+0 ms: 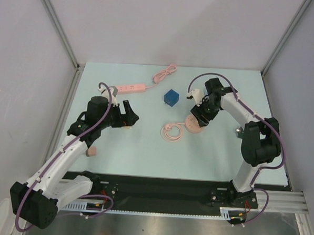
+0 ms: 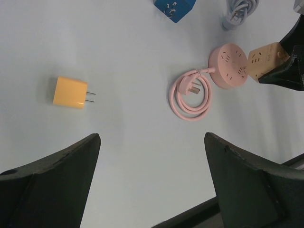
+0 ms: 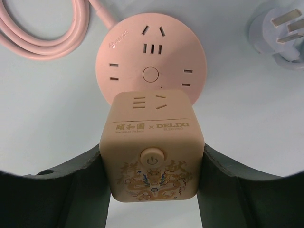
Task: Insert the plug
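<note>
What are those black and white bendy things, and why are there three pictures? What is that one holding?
Those are two robot arms bolted to a table. One picture looks down from above. The other two come from small cameras on each arm's wrist, so you see the dark fingers up close.

The right gripper is squeezing a tan cube adapter with a button and sockets on it, just above a round pink socket hub. The hub's pink cord lies coiled beside it.

The left gripper is open and holds nothing. Below it lies a small orange charger plug with two metal prongs.

Also on the table: a blue cube, a long pink power strip, and a pale plug.
</note>
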`<state>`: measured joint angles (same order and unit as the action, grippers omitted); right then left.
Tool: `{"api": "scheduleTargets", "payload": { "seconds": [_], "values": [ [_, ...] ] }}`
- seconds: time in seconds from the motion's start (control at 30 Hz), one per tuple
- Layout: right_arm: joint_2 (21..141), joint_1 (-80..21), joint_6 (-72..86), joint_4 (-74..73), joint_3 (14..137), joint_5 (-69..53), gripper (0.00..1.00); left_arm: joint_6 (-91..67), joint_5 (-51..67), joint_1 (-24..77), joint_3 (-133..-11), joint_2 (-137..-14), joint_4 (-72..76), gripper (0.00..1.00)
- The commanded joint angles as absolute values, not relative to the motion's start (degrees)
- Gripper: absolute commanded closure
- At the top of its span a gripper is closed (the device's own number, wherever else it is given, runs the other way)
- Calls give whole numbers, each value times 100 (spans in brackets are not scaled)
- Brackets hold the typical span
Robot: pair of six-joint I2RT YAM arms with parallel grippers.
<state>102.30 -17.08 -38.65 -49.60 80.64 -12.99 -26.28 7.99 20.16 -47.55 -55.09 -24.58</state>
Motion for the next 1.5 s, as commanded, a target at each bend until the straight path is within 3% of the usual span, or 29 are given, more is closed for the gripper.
{"api": "scheduleTargets", "payload": {
  "seconds": [0.0, 1.47],
  "values": [
    [10046, -1723, -3779, -4913, 7998, -1389, 100, -2549, 905, 1960, -4702, -5423, -2259, 4],
    [9976, -1661, -3823, -4816, 8165, -1539, 100, -2549, 967, 1960, -4685, -5396, -2241, 3]
  ]
}}
